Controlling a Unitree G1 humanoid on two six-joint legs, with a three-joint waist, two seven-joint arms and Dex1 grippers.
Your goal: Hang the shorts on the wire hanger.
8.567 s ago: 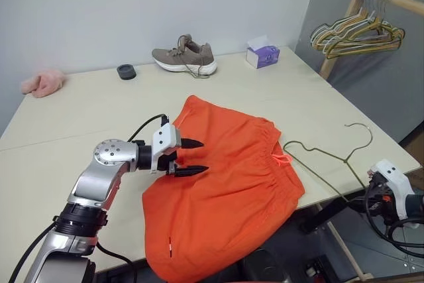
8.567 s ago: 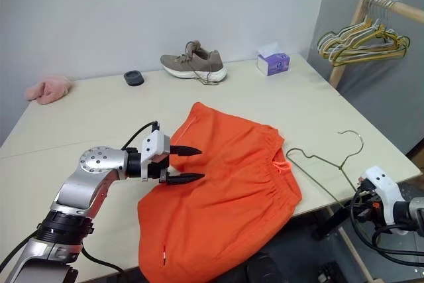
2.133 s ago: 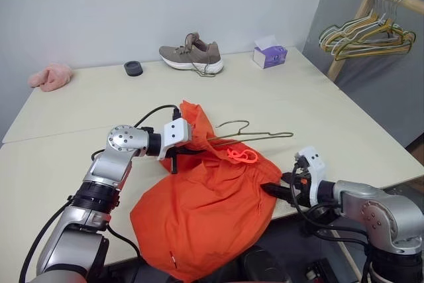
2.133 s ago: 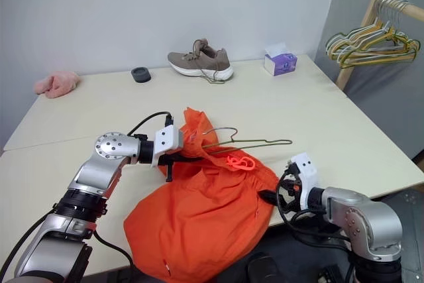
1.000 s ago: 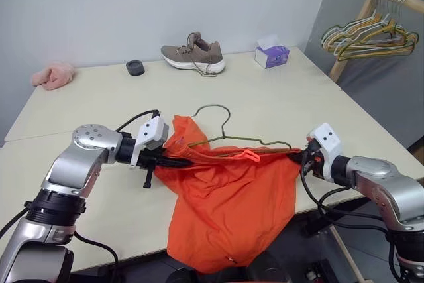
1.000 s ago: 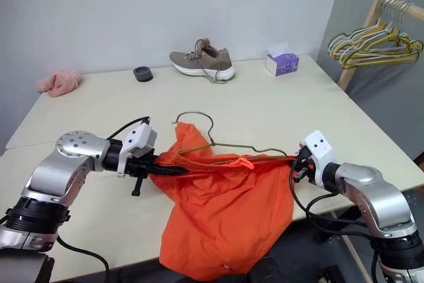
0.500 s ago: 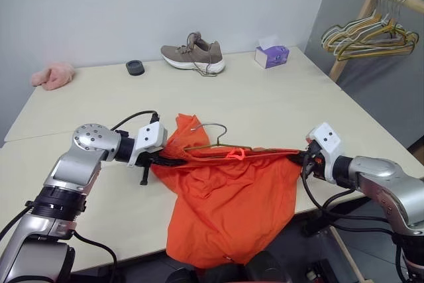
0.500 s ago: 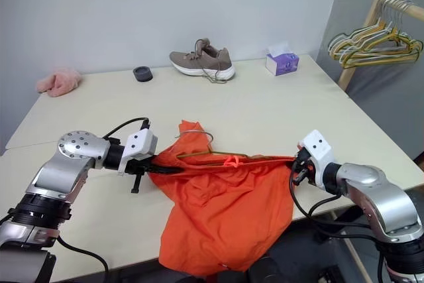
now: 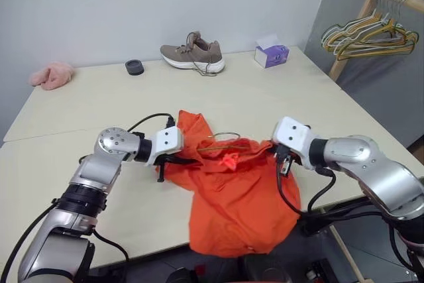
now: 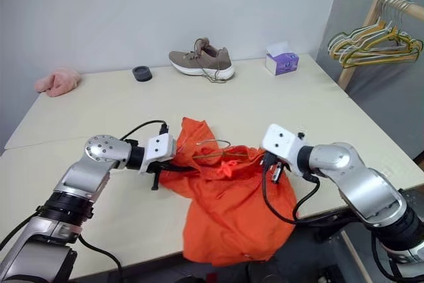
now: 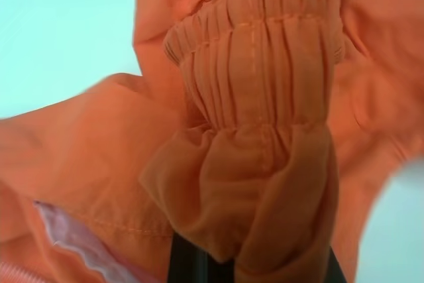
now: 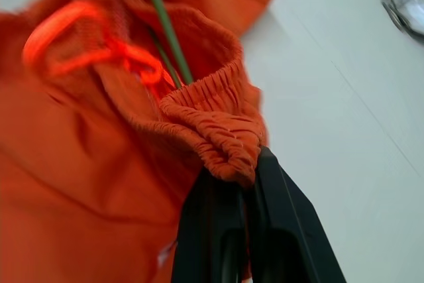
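Two tools at work on the shorts: left tool pinched on the gathered waistband at one end, right tool pinched on the waistband at the other, fingers pressed together over a fold of elastic. Shorts bunched between them near the front edge of the table, lower part hanging over that edge. Wire hanger lying among the folds at the waistband, hook just above the cloth, a length of its wire passing right beside the right tool's grip. Drawstring loose on top.

Judged mid-step: waistband gathered over the hanger, garment not yet hung straight. Next move likely calls for opening the right tool and closing it again for a fresh grip, then opening the left. Risk: hanger sliding out of the folds, or cloth dragging off the table edge.
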